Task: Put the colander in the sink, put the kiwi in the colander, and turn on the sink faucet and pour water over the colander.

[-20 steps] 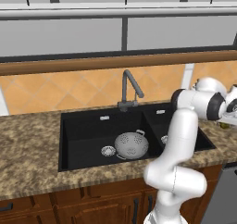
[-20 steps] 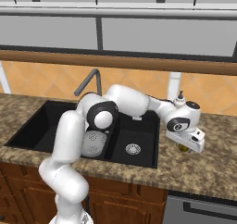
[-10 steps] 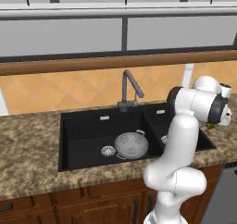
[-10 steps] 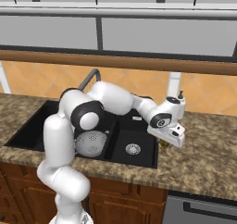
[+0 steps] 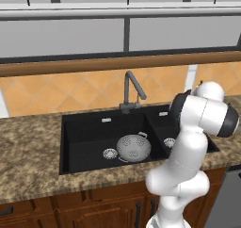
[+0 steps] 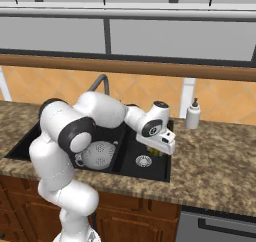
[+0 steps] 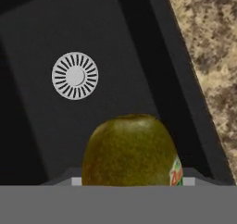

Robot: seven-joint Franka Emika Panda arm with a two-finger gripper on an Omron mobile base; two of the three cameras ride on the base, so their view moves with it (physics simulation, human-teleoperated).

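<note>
The silver-grey colander [image 5: 133,147] [image 6: 100,154] rests upright in the larger left basin of the black sink [image 5: 84,133] [image 6: 131,150]. My gripper [image 6: 160,150] hangs above the smaller right basin, near its right rim, shut on the kiwi [image 7: 129,151]. In the hand view the greenish-brown kiwi fills the lower middle, with a sticker on its right side, and the right basin's steel drain [image 7: 75,75] appears above and to the left of it. The dark faucet [image 5: 132,88] [image 6: 100,82] stands behind the left basin, near the divider between the basins; no water is visible.
A white soap dispenser [image 6: 192,114] stands on the granite counter [image 6: 215,161] right of the sink. Each basin has a steel drain strainer [image 5: 109,153] [image 6: 143,161]. My own arm arches over the sink in the right base view. A tiled backsplash and window ledge rise behind.
My arm has swung left, carrying the kiwi from over the counter on the right to above the right basin. The colander has not moved.
</note>
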